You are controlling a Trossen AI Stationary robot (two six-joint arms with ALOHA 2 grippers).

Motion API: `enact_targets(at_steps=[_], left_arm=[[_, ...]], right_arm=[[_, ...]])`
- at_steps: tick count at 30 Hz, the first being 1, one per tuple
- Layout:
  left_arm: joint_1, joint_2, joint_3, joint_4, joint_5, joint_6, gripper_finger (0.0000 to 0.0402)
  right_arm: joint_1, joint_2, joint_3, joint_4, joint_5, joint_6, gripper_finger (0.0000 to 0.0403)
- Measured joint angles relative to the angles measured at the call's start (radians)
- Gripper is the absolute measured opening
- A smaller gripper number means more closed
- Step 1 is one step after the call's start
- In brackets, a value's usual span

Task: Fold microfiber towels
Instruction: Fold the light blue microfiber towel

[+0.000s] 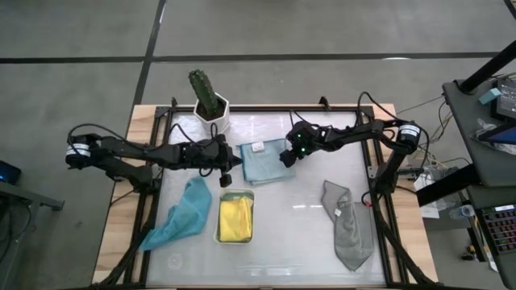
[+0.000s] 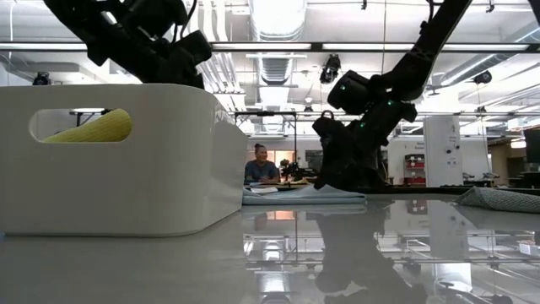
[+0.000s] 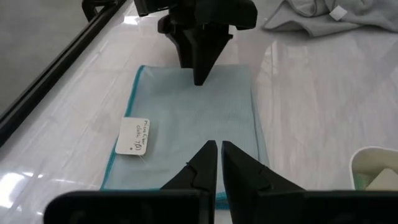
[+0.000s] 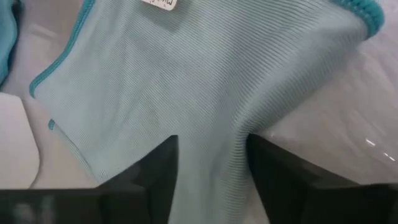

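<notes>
**Light blue towel half-folded, my right gripper at its edge**

From above, the light blue towel (image 1: pixel 262 161) lies between my grippers, left gripper (image 1: pixel 226 178) just off its corner. My left wrist shows those fingers shut, empty. My right wrist alone shows the right gripper (image 4: pixel 208 168) open, cloth bunched between the fingers; closing now risks dragging the fold crooked.

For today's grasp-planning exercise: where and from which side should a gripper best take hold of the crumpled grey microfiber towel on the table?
Probably at the raised, bunched end of the crumpled grey microfiber towel, the end toward the table's far edge. It stands up in folds, so fingers coming straight down could pinch it. The wider near end lies flatter, offering less to catch. The right gripper is the nearer, now at the light blue towel.
</notes>
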Motion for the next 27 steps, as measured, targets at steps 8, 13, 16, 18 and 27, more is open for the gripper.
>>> enact_targets(at_steps=[8,13,16,18,27], left_arm=[[0.0,0.0,0.0,0.0,0.0,0.01,0.0008],[0.0,-0.002,0.0,-0.002,0.0,0.019,0.0008],[0.0,-0.008,0.0,-0.002,0.0,0.028,0.0008],[0.0,-0.014,0.0,-0.003,0.0,0.038,0.0008],[0.005,-0.02,0.0,-0.004,-0.001,0.072,0.0008]], right_arm=[[0.0,-0.002,0.004,0.001,0.0,0.001,0.004],[-0.012,-0.036,0.005,-0.053,-0.001,-0.009,0.0015],[-0.041,-0.082,0.005,-0.129,0.0,-0.017,0.0015],[-0.064,-0.118,0.01,-0.199,0.0,-0.028,0.0014],[-0.102,-0.166,0.234,-0.706,0.234,-0.169,0.0013]])
